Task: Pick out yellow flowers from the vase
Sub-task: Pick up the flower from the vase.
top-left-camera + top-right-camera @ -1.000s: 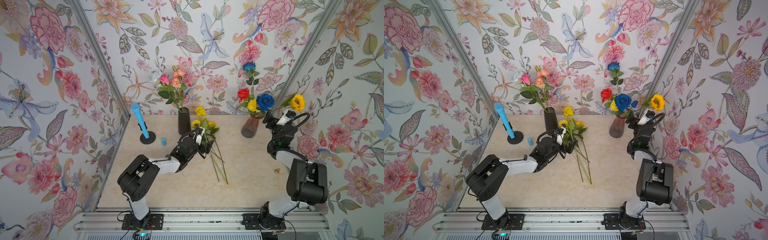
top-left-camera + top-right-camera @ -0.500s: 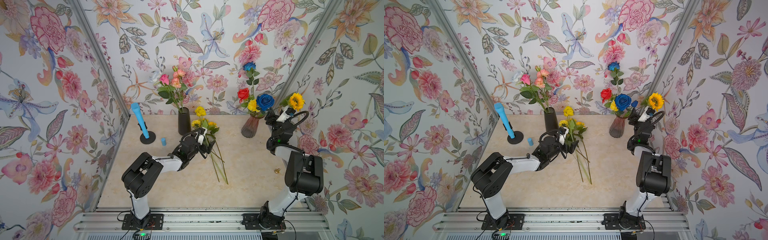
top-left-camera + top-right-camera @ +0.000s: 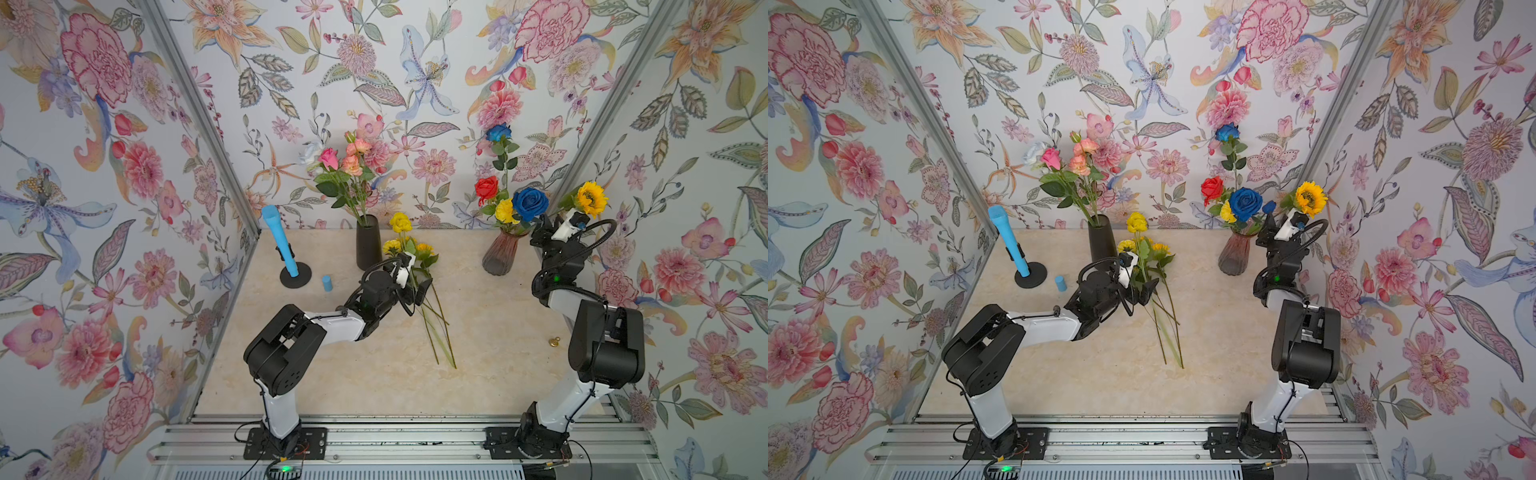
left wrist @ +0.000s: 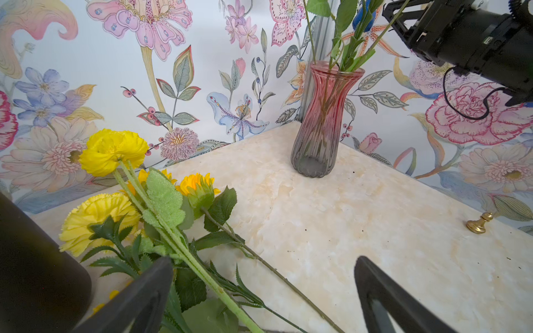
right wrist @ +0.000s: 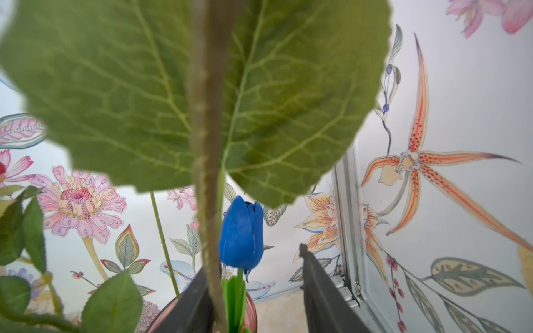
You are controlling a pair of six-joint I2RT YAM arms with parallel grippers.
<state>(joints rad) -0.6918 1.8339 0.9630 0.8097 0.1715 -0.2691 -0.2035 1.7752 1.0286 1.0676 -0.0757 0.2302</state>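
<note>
Hovering well above the desk, the left fingers stand wide apart w/ nothing held. One finger is right at the stems & leaves of the yellow flowers; can't tell if it actually touches. The other finger is over bare desk, well clear of them. Those flowers lie in a loose bunch on the desk just beside the black vase, heads toward the back wall, stems running toward the front.

The right fingers are up beside the pink glass vase, above its rim, only part-open around the sunflower stem. The stem lies against one finger. The other finger is apart from it, w/ a blue bud showing in the gap behind, so no clamp on the stem. A big green leaf fills most of the right wrist view. The sunflower head sits just above that wrist in both top views, and its stem runs down into the vase.

A yellow pompom is also in the pink vase, low btwn the red rose and the blue rose.
</note>
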